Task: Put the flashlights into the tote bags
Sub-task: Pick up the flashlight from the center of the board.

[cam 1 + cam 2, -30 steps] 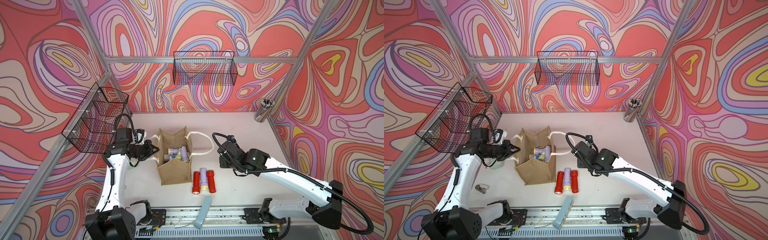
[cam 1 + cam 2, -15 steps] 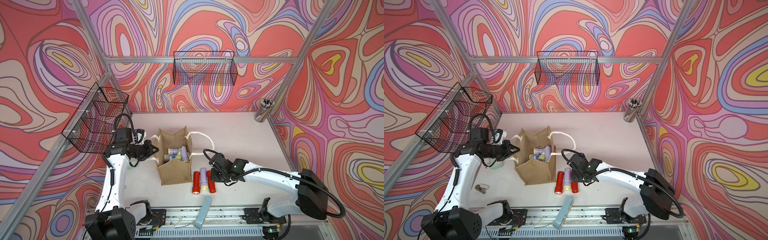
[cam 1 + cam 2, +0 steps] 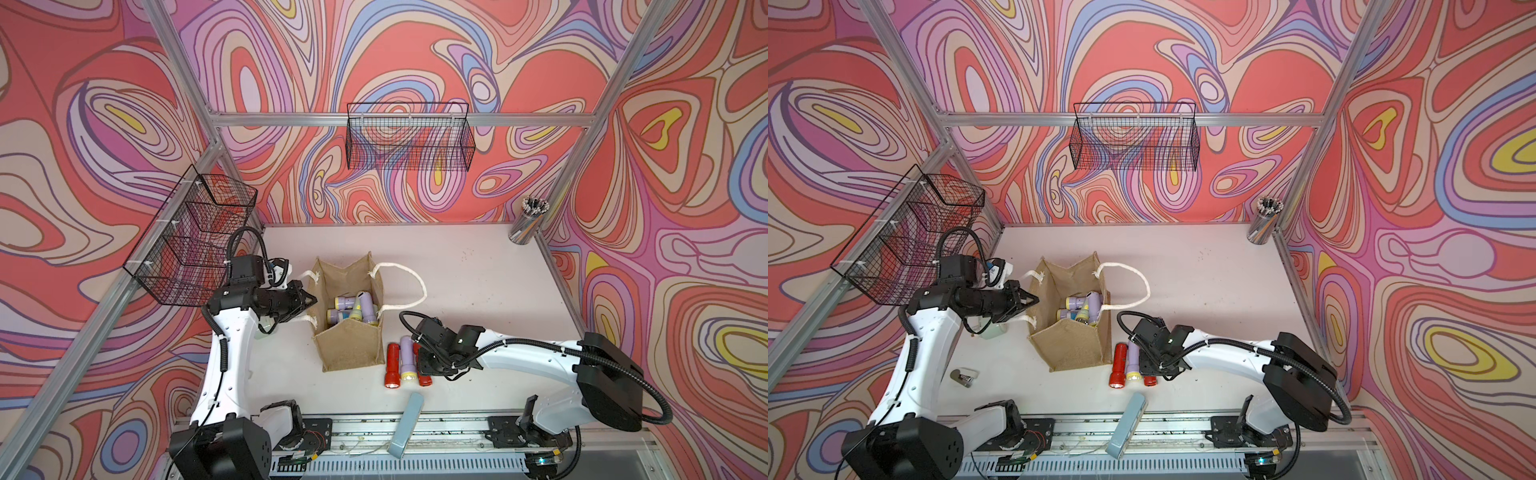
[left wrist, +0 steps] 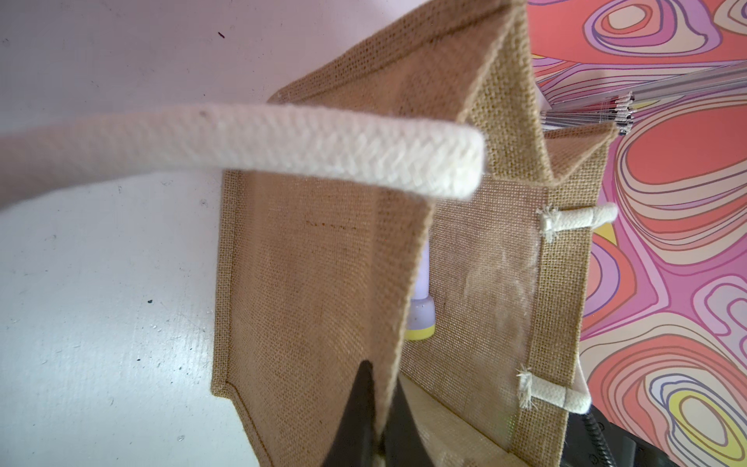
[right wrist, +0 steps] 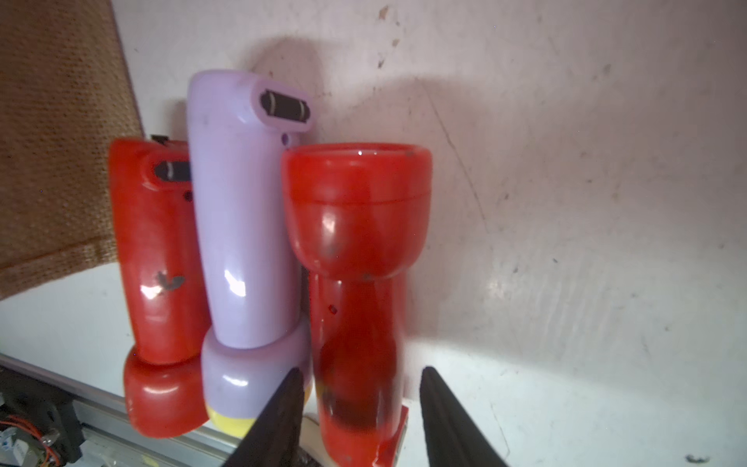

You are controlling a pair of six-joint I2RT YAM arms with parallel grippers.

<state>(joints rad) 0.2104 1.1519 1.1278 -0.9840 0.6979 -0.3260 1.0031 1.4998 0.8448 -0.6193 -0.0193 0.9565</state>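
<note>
My left gripper (image 4: 382, 376) is closed, pinching the wall of the tote bag (image 4: 303, 283). My right gripper (image 5: 362, 370), at four o'clock from the bag, stands open astride a red flashlight (image 5: 355, 226).

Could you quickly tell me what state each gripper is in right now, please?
Left gripper: closed, pinching the tote bag wall.
Right gripper: open, jaws straddling a red flashlight, not gripping it.
</note>
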